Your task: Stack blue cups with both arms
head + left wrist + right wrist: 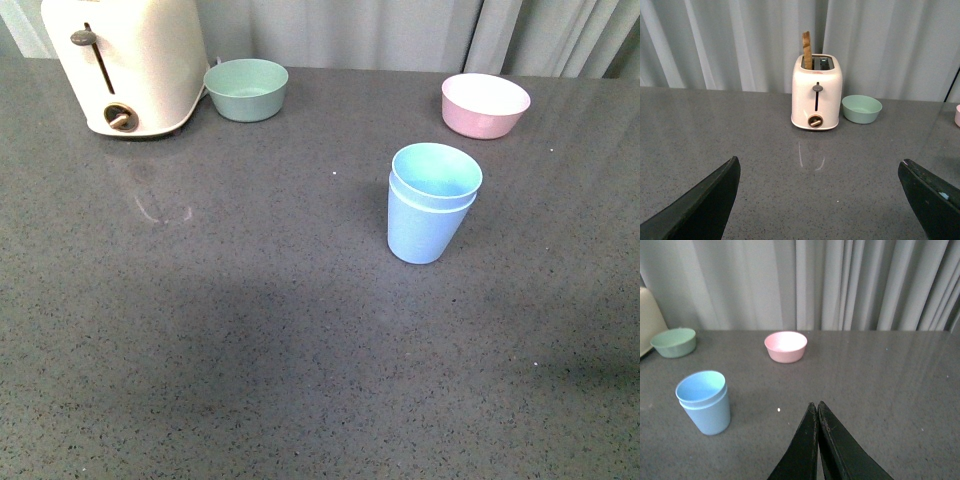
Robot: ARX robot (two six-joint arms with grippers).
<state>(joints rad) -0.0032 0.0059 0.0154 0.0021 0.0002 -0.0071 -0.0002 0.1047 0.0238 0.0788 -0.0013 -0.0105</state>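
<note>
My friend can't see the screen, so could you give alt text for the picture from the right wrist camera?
Two blue cups stand nested, one inside the other, on a grey speckled countertop. The right hand, black, points toward them with its fingers pressed together and holding nothing. Farther back sit a pink bowl and a green bowl, before pale curtains.

A cream toaster [816, 92] stands on the grey counter [740, 130] at frame centre, a slice of toast [807, 50] sticking up from one slot. A green bowl [861, 108] sits just to its right. The left gripper [820, 200] shows two black fingers [705, 202] spread wide at the lower corners.
</note>
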